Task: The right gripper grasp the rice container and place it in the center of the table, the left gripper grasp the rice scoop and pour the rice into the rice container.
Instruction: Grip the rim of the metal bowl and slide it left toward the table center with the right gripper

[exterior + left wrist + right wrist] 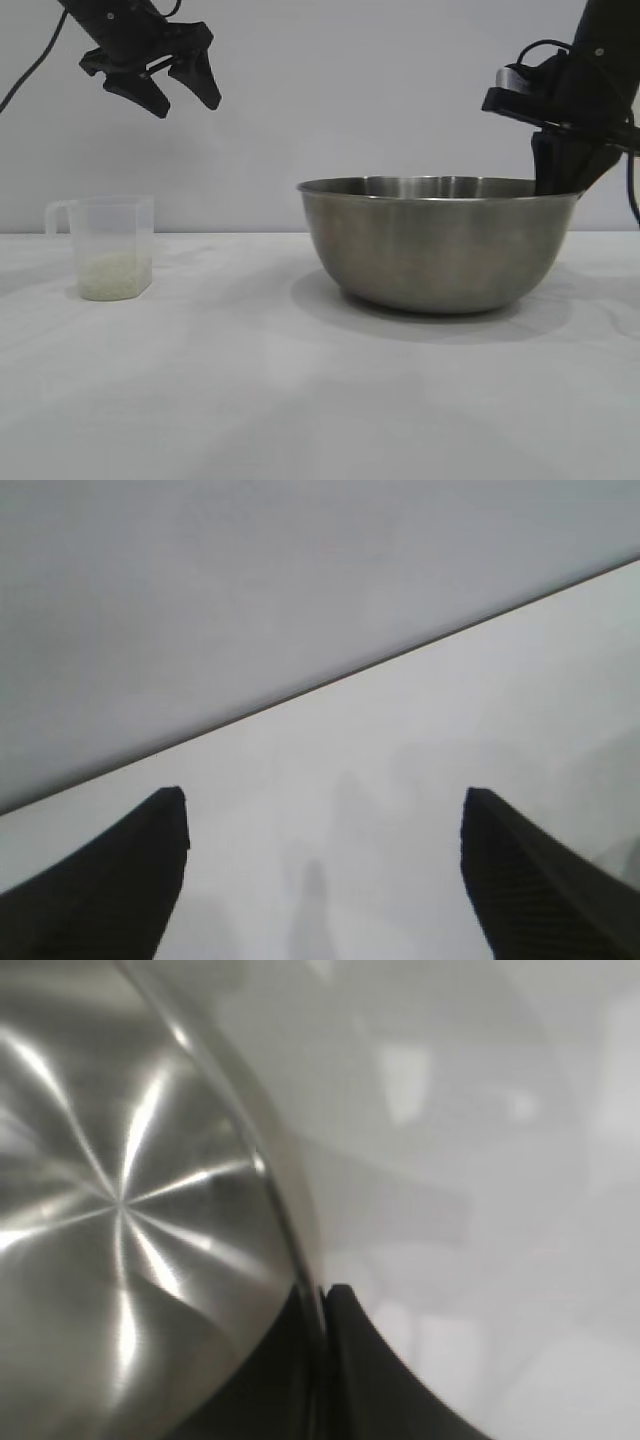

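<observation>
Steel rice container (437, 243) nearest, rim pinched by right gripper (322, 1305) for repositioning; left gripper (180, 88) spread, waiting above rice scoop (112, 246).

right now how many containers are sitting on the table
2. The rice scoop, with rice in its bottom, stands at the left. The rice container sits right of centre, the right gripper clamped on its rim.
</observation>
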